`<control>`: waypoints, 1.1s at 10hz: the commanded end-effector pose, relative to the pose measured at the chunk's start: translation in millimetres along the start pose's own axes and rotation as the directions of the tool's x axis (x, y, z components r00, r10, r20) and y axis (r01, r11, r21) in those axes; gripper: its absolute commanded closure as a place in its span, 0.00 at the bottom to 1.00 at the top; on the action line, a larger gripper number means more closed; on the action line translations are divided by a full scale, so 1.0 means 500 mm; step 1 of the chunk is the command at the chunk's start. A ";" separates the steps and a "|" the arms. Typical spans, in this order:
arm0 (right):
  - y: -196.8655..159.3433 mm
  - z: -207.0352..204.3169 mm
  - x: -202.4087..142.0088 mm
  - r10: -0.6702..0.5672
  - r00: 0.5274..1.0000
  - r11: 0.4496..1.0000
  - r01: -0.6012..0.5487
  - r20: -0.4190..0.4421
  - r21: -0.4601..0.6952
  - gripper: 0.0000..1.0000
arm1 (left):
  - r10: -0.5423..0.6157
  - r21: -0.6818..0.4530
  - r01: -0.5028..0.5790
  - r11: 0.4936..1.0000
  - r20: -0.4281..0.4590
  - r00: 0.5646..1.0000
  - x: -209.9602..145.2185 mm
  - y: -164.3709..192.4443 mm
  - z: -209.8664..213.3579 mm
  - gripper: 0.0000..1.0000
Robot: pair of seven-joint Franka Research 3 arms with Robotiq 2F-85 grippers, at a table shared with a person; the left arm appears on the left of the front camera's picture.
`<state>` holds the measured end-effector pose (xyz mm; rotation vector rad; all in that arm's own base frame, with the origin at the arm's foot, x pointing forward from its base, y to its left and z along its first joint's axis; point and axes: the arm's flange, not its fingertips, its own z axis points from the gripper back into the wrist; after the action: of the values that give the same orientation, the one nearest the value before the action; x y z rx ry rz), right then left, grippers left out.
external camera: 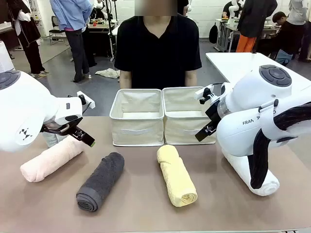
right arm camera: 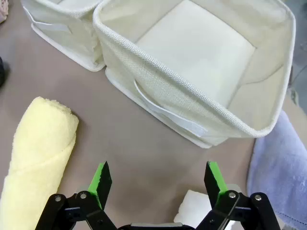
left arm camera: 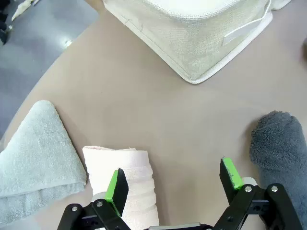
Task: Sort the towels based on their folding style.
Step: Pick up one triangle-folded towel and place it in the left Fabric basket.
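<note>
Left gripper (left arm camera: 173, 179) spread wide, empty; rolled pink terry towel (left arm camera: 129, 172) at its 7 o'clock, off-centre. Descent could land a finger (left arm camera: 115, 188) on the roll, or snag mint-green triangle-folded towel (left arm camera: 38, 153) at 9.

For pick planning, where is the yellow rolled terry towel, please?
The yellow rolled towel lies mid-table in the front view, before the right beige fabric bin, right of the dark grey rolled towel.

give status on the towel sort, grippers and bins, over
Both open, empty: left gripper by the end of the pink roll, right gripper facing the bins. Grey roll, yellow roll on the table, unsorted. Nothing blocking the bins.
</note>
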<state>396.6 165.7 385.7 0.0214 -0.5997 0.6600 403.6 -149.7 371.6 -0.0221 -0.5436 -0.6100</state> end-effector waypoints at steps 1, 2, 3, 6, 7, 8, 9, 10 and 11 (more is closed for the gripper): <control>-0.001 0.006 0.005 0.000 1.000 1.000 0.000 0.010 -0.003 0.00 | 0.000 0.000 0.000 1.000 0.000 1.000 0.000 0.000 0.000 0.00; -0.001 0.006 0.005 0.000 1.000 1.000 0.000 0.010 -0.003 0.00 | 0.000 0.000 0.000 1.000 0.000 1.000 0.000 0.000 0.000 0.00; -0.001 0.006 0.005 0.000 1.000 1.000 0.000 0.010 -0.003 0.00 | 0.000 0.000 0.000 1.000 0.000 1.000 0.000 0.000 0.000 0.00; -0.001 0.006 0.005 0.000 1.000 1.000 0.000 0.010 -0.003 0.00 | 0.000 0.000 0.000 1.000 0.000 1.000 0.000 0.000 0.000 0.00; -0.001 0.006 0.005 0.000 1.000 1.000 0.000 0.010 -0.003 0.00 | 0.000 0.000 0.000 1.000 0.000 1.000 0.000 0.000 0.000 0.00; -0.001 0.006 0.005 0.000 1.000 1.000 0.000 0.010 -0.003 0.00 | 0.000 0.000 0.000 1.000 0.000 1.000 0.000 0.000 0.000 0.00; -0.001 0.006 0.005 0.000 1.000 1.000 0.000 0.010 -0.003 0.00 | 0.000 0.000 0.000 1.000 0.000 1.000 0.000 0.000 0.000 0.00; -0.001 0.006 0.005 0.000 1.000 1.000 0.000 0.010 -0.003 0.00 | 0.000 0.000 0.000 1.000 0.000 1.000 0.000 0.000 0.000 0.00; -0.001 0.006 0.005 0.000 1.000 1.000 0.000 0.010 -0.003 0.00 | 0.000 0.000 0.000 1.000 0.000 1.000 0.000 0.000 0.000 0.00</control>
<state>396.9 166.0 387.8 0.0210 -0.6048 0.6603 403.6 -149.8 371.6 -0.0222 -0.5436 -0.6101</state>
